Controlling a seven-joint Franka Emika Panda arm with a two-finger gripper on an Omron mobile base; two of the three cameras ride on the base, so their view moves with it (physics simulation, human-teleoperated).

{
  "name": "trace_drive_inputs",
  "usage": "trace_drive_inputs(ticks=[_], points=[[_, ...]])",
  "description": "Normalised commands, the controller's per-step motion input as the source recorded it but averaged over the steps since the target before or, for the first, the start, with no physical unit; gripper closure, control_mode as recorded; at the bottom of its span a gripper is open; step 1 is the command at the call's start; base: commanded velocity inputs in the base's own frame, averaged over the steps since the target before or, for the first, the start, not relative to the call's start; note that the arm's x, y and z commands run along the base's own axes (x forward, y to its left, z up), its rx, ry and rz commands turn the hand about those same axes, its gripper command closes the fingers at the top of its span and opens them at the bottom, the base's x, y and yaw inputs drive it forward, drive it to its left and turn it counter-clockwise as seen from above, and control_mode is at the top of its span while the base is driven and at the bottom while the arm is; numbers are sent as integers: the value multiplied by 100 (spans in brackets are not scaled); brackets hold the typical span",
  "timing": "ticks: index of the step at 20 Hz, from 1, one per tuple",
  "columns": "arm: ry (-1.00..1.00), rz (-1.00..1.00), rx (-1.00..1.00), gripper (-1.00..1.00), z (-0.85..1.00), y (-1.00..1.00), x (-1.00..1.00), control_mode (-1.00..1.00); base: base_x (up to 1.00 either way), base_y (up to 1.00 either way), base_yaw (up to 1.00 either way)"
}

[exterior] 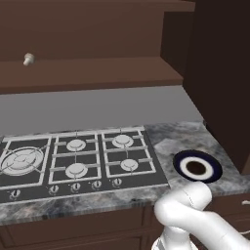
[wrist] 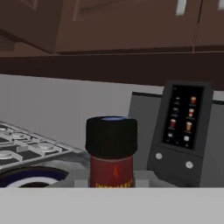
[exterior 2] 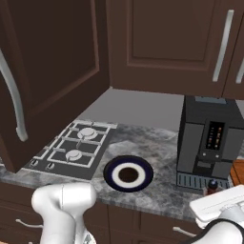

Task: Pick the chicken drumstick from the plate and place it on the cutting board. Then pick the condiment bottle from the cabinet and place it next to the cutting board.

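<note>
The condiment bottle [wrist: 111,151], red with a broad black cap, stands upright close in front of the hand camera, and my gripper [wrist: 111,183] is shut on its body. In the right base view the bottle [exterior 2: 211,186] sits low at the counter's front right, just beyond my white hand, at its fingers, just left of the orange-brown cutting board [exterior 2: 237,171]. The plate [exterior: 197,167] [exterior 2: 128,174] lies bare on the marble counter right of the stove. The chicken drumstick is out of view. The cabinet [exterior: 88,73] shows its plain shelf, with its door [exterior 2: 52,71] swung open.
A dark coffee machine [exterior 2: 208,140] [wrist: 183,131] stands behind the bottle. The gas stove [exterior: 73,161] takes up the counter's left. A small white knob-like object [exterior: 28,59] sits on the cabinet shelf. The open door overhangs the stove's side.
</note>
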Motion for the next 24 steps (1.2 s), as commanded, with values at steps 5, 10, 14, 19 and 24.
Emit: trace_drive_inputs(ticks=[5, 10, 14, 19, 24], points=[[0, 0, 0, 100, -43, -24, 35, -100, 0, 0, 0], [0, 0, 0, 100, -36, -28, 31, -100, 0, 0, 0], [0, 0, 0, 100, -34, -34, 27, -100, 0, 0, 0], [1, 0, 0, 100, -28, -39, 23, -100, 0, 0, 0], [1, 0, 0, 100, -28, -38, 20, -100, 0, 0, 0]])
